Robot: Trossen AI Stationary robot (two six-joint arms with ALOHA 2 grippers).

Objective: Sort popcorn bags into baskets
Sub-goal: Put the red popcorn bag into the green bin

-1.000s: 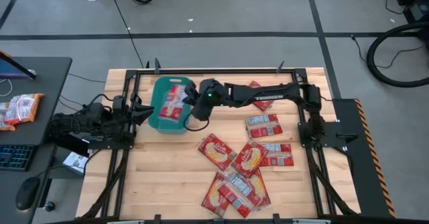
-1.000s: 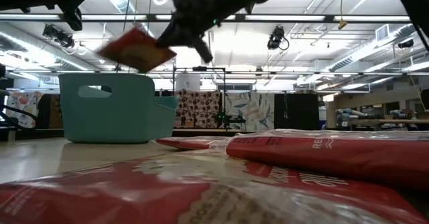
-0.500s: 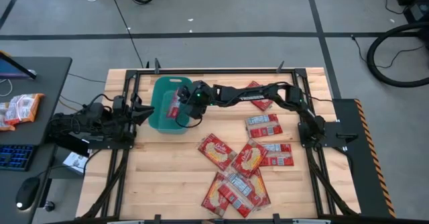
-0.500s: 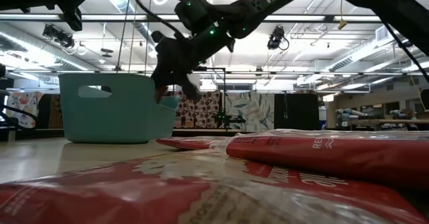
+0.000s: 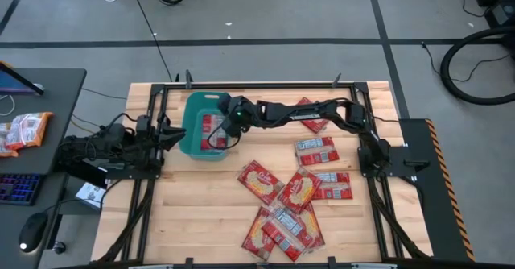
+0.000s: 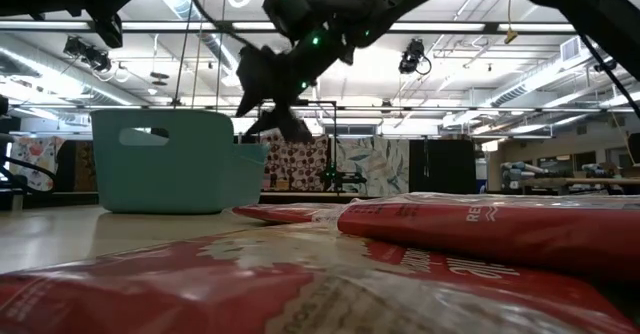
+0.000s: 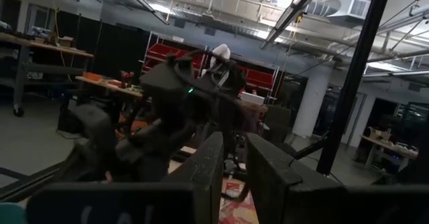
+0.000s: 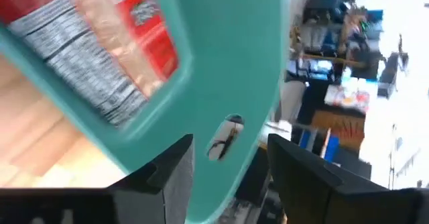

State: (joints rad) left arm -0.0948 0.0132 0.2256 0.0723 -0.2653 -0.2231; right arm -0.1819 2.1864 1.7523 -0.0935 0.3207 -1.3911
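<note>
Two arms work at the wooden counter [image 5: 193, 204]. The right jaws [image 5: 221, 136] hang just over the teal basket [image 5: 191, 116], spread wide and holding nothing. Right below them, inside the basket, lies a red popcorn bag [image 5: 209, 126]. The right wrist view shows that bag [image 8: 100, 43] against the basket wall [image 8: 228, 63], just ahead of the two dark fingers [image 8: 301, 170]. In the low view the right jaws [image 6: 270, 104] sit above the basket rim [image 6: 170, 116]. The other popcorn bags [image 5: 294, 196] lie flat on the counter, well away from the right jaws, mostly in front of that arm. The left jaws [image 5: 170, 136] wait just beside the basket's outer wall, nearly closed, with nothing between them.
</note>
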